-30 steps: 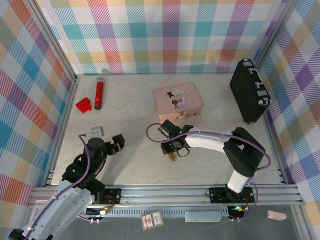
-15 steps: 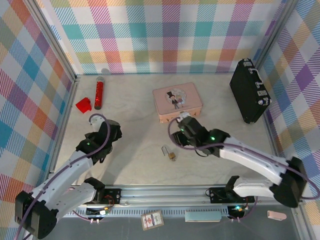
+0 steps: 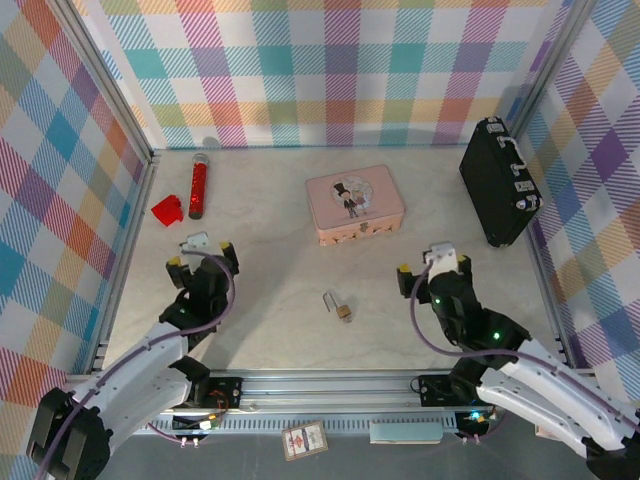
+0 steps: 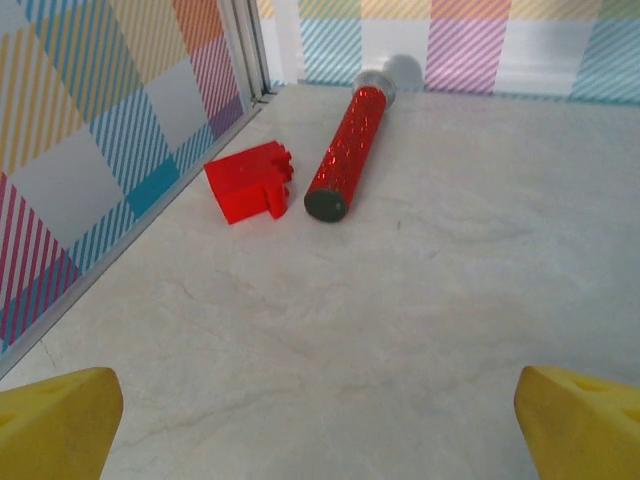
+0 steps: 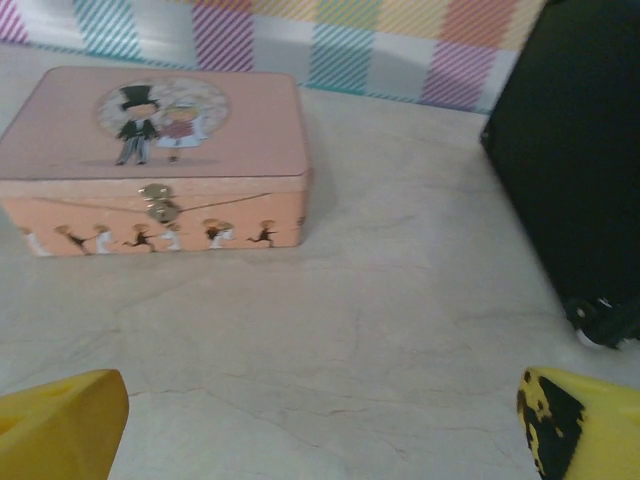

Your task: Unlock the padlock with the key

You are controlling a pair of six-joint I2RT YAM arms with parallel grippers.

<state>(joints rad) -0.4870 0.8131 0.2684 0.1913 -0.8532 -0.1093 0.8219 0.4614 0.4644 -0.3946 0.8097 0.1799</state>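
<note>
Nearby, pink tin [image 3: 355,204] beyond padlock [image 3: 341,308]

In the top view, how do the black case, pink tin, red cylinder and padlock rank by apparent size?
1. The black case and the pink tin: too alike to rank.
2. The red cylinder.
3. The padlock, clearly the smallest.

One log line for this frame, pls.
left hand open, empty | right hand open, empty | padlock on table between both hands, untouched | locked or not: too small to tell
</note>
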